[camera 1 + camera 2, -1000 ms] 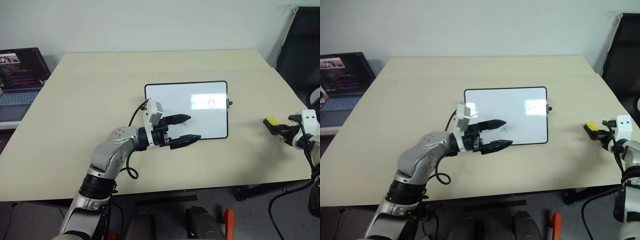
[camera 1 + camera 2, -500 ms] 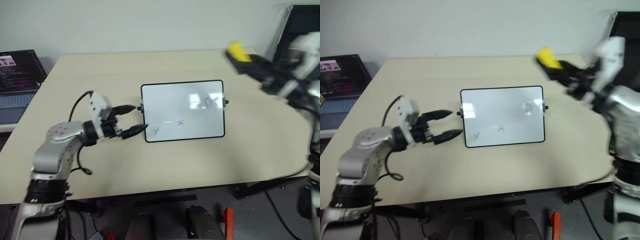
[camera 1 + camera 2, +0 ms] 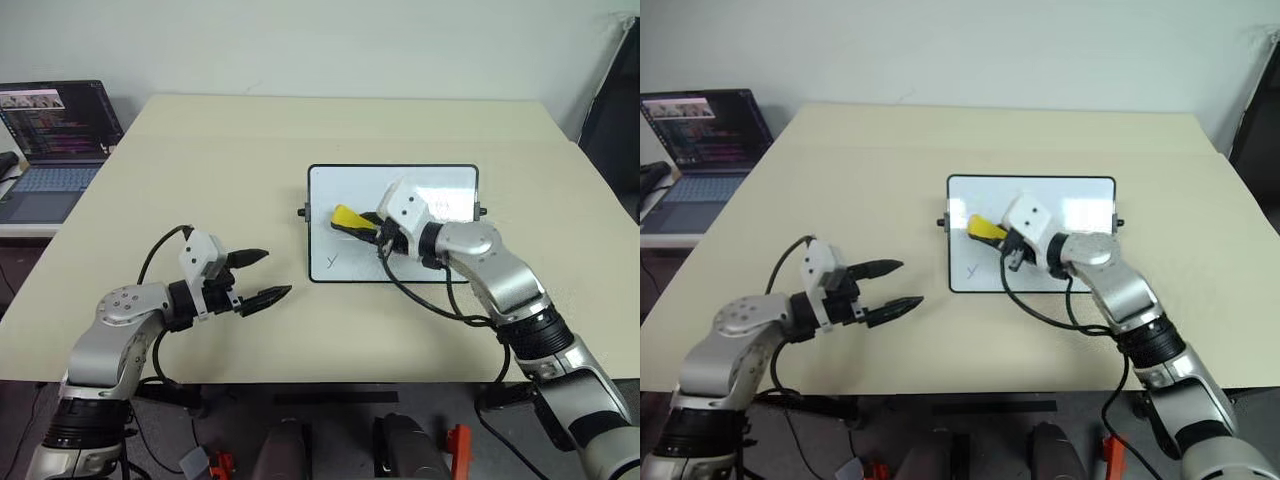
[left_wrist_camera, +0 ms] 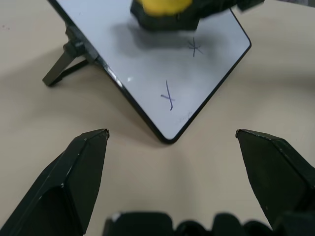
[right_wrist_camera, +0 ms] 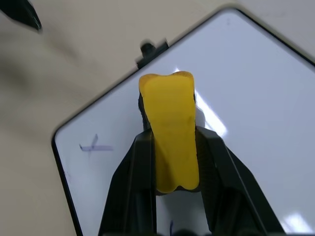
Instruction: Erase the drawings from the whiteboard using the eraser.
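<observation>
Whiteboard (image 3: 440, 195): stands on black legs on the beige table (image 3: 200, 150), long axis running across the robot's front, small black knobs at its two short sides.
Eraser (image 3: 350, 217): held over the whiteboard's left part, near its left edge; its yellow length runs roughly along the board's long axis, free end pointing toward the left knob.
Right gripper (image 5: 172, 172): clamped on the eraser, one black finger on each long side; the arm reaches in from the whiteboard's near right corner and covers the lower middle of the board in the head views.
Left gripper (image 3: 263, 276): fingers spread wide, holding nothing, over bare table off the whiteboard's near left corner, tips pointing toward the board.
Drawings, head views: a Y-like tick (image 3: 331, 261) shows near the whiteboard's near left corner.
Drawings, left wrist view: the tick (image 4: 168, 96) and also an asterisk star (image 4: 196, 48), the star sitting just beside the eraser's dark underside (image 4: 167, 14).
Drawings, right wrist view: the tick (image 5: 94, 146) off to one side of the eraser, the yellow block itself well clear of it.
Laptop (image 3: 55, 135): open on a separate surface well left of the whiteboard, screen lit.
Cable (image 3: 425, 300): black, loops from the right wrist over the table just past the whiteboard's near edge.
</observation>
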Available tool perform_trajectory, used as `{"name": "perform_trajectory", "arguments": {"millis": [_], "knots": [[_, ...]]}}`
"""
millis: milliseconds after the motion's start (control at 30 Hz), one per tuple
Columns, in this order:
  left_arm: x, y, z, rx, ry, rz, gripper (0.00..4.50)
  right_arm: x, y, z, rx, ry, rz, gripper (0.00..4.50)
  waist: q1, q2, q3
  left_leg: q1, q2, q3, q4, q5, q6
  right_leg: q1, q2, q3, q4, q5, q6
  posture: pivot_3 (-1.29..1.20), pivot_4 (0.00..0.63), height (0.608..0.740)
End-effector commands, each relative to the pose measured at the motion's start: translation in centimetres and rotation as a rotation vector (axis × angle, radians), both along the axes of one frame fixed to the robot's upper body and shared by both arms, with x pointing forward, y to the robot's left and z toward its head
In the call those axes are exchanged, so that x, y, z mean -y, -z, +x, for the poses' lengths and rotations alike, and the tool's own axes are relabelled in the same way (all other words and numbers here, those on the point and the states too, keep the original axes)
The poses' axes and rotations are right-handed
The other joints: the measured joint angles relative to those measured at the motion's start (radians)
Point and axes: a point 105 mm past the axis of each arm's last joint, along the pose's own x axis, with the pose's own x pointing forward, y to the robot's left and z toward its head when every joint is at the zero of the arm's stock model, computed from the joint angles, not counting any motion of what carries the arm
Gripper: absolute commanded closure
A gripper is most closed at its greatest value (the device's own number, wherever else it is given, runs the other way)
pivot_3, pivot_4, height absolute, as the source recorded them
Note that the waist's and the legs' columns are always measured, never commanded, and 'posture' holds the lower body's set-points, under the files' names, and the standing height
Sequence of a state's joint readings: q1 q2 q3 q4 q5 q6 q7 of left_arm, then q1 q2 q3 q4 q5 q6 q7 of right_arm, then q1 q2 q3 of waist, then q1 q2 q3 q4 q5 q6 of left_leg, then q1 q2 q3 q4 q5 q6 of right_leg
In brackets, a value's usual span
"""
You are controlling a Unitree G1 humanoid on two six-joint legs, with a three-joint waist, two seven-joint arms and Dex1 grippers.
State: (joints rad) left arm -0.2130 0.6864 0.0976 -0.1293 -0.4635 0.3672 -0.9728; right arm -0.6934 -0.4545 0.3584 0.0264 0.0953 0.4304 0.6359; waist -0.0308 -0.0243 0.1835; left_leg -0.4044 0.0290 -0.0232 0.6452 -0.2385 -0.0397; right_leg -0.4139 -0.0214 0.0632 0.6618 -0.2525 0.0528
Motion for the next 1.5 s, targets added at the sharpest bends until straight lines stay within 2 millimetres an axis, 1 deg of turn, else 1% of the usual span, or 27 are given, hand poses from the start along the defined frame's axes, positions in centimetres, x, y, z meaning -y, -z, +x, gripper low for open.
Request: {"name": "perform_trajectory", "arguments": {"millis": [33, 133, 367, 467, 533, 600, 667, 767, 833, 933, 1033, 1100, 1200, 1300, 1367, 1433, 1467, 1500], "knots": [[0.8, -1.4, 0.1, 0.052, 0.031, 0.000, 0.00, 0.1, -0.3, 0.7, 0.079, 0.033, -0.023, 3.74, -0.003, 0.000, 0.000, 0.000, 0.000, 0.000, 0.000, 0.000, 0.000, 0.000, 0.000, 0.000, 0.000, 0.000, 0.000, 0.00, 0.150, 0.740], [0.9, -1.4, 0.3, 0.052, 0.036, -0.005, 0.00, 0.5, 0.6, 1.0, 0.092, 0.053, -0.053, 3.80, -0.006, 0.000, 0.000, 0.003, 0.000, 0.000, 0.000, 0.000, 0.000, 0.002, 0.001, 0.001, 0.001, 0.000, 0.000, 0.00, 0.150, 0.740], [1.3, -1.4, 0.4, 0.048, 0.049, -0.013, 0.00, -0.8, 2.1, 1.0, 0.102, 0.043, -0.088, 3.81, -0.013, 0.000, 0.000, 0.005, 0.000, 0.000, 0.000, 0.000, 0.000, 0.004, 0.001, 0.001, 0.002, 0.000, 0.000, 0.00, 0.150, 0.740], [1.4, -1.2, 0.4, 0.045, 0.047, -0.009, 0.00, -0.7, 3.2, 1.3, 0.096, 0.061, -0.126, 3.81, -0.021, -0.001, -0.001, 0.007, 0.001, 0.000, 0.000, 0.000, 0.000, 0.005, 0.001, 0.001, 0.003, 0.000, 0.000, 0.00, 0.150, 0.740], [1.2, -1.1, 0.3, 0.042, 0.040, -0.008, 0.00, -0.5, 4.9, 1.1, 0.068, 0.058, -0.168, 3.83, -0.025, -0.001, -0.001, 0.008, 0.001, 0.000, 0.000, 0.000, 0.000, 0.006, 0.002, 0.001, 0.003, 0.000, -0.001, 0.00, 0.150, 0.740], [1.0, -1.0, 0.2, 0.038, 0.036, -0.008, 0.00, -0.8, 6.4, 0.5, 0.038, 0.031, -0.195, 3.83, -0.026, -0.003, -0.003, 0.011, 0.001, 0.000, 0.000, 0.000, 0.000, 0.008, 0.002, 0.001, 0.003, 0.000, -0.001, 0.00, 0.150, 0.740], [0.9, -0.9, 0.1, 0.033, 0.032, -0.006, 0.00, -1.5, 7.2, -0.4, 0.001, -0.007, -0.185, 3.83, -0.026, -0.006, -0.006, 0.012, 0.001, 0.000, 0.000, 0.000, 0.000, 0.009, 0.002, 0.002, 0.003, 0.000, -0.001, 0.00, 0.150, 0.740], [0.6, -1.1, 0.4, 0.035, 0.012, -0.021, 0.00, -2.9, 8.0, -2.4, -0.098, -0.096, -0.150, 3.83, -0.027, -0.009, -0.008, 0.013, 0.001, 0.000, 0.000, 0.000, 0.000, 0.010, 0.002, 0.002, 0.003, 0.000, -0.001, 0.00, 0.150, 0.740], [0.5, -1.4, 0.5, 0.040, 0.004, -0.035, 0.00, -3.2, 8.6, -3.4, -0.146, -0.145, -0.164, 3.83, -0.026, -0.010, -0.008, 0.013, 0.001, 0.000, 0.000, 0.001, 0.000, 0.010, 0.002, 0.002, 0.003, 0.000, -0.001, 0.00, 0.150, 0.740], [0.6, -1.4, 0.6, 0.039, 0.009, -0.037, 0.00, -3.2, 9.1, -4.1, -0.177, -0.163, -0.185, 3.83, -0.025, -0.010, -0.009, 0.013, 0.001, 0.000, 0.000, 0.001, 0.000, 0.010, 0.002, 0.002, 0.003, -0.001, 0.000, 0.00, 0.150, 0.740], [0.7, -1.4, 0.7, 0.038, 0.013, -0.036, 0.00, -2.7, 8.3, -2.6, -0.121, -0.096, -0.182, 3.83, -0.025, -0.010, -0.009, 0.013, 0.001, 0.000, 0.000, 0.001, 0.000, 0.010, 0.002, 0.001, 0.003, -0.001, 0.000, 0.00, 0.150, 0.740], [0.8, -1.4, 0.8, 0.038, 0.017, -0.035, 0.00, -2.4, 7.3, -1.3, -0.058, -0.040, -0.171, 3.83, -0.026, -0.010, -0.009, 0.012, 0.001, 0.000, 0.000, 0.001, 0.000, 0.009, 0.002, 0.001, 0.003, -0.001, -0.001, 0.00, 0.150, 0.740], [0.9, -1.4, 1.0, 0.040, 0.024, -0.032, 0.00, -2.0, 4.7, 0.9, 0.074, 0.053, -0.156, 3.83, -0.026, -0.010, -0.009, 0.012, 0.001, -0.001, 0.000, 0.001, 0.000, 0.009, 0.002, 0.001, 0.003, -0.001, 0.000, 0.00, 0.150, 0.740], [0.9, -1.5, 1.1, 0.041, 0.025, -0.032, 0.00, -1.8, 2.1, 2.4, 0.172, 0.120, -0.151, 3.83, -0.026, -0.010, -0.008, 0.012, 0.001, 0.000, 0.000, 0.003, 0.004, 0.009, 0.002, 0.002, 0.003, 0.000, -0.001, 0.00, 0.150, 0.740], [0.9, -1.5, 1.1, 0.039, 0.026, -0.032, 0.00, -1.7, 1.0, 3.0, 0.212, 0.156, -0.149, 3.83, -0.023, -0.010, -0.008, 0.012, 0.001, 0.000, 0.000, 0.004, 0.005, 0.009, 0.002, 0.002, 0.003, 0.000, -0.002, 0.00, 0.150, 0.740], [0.8, -1.4, 1.2, 0.036, 0.025, -0.029, 0.00, -1.5, 0.4, 3.4, 0.235, 0.177, -0.159, 3.83, -0.020, -0.010, -0.008, 0.012, 0.001, -0.001, 0.000, 0.005, 0.005, 0.009, 0.002, 0.002, 0.002, 0.000, -0.002, 0.00, 0.150, 0.740], [0.8, -1.3, 1.2, 0.035, 0.025, -0.028, 0.00, -1.5, 0.5, 3.4, 0.237, 0.176, -0.167, 3.83, -0.021, -0.010, -0.008, 0.012, 0.001, 0.000, 0.000, 0.005, 0.005, 0.009, 0.002, 0.002, 0.002, 0.000, -0.002, 0.00, 0.150, 0.740], [0.8, -1.3, 1.2, 0.035, 0.026, -0.028, 0.00, -1.8, 1.0, 3.0, 0.222, 0.151, -0.180, 3.83, -0.021, -0.010, -0.008, 0.011, 0.001, 0.000, 0.000, 0.005, 0.005, 0.008, 0.002, 0.002, 0.002, 0.001, -0.001, 0.00, 0.150, 0.740]]}}
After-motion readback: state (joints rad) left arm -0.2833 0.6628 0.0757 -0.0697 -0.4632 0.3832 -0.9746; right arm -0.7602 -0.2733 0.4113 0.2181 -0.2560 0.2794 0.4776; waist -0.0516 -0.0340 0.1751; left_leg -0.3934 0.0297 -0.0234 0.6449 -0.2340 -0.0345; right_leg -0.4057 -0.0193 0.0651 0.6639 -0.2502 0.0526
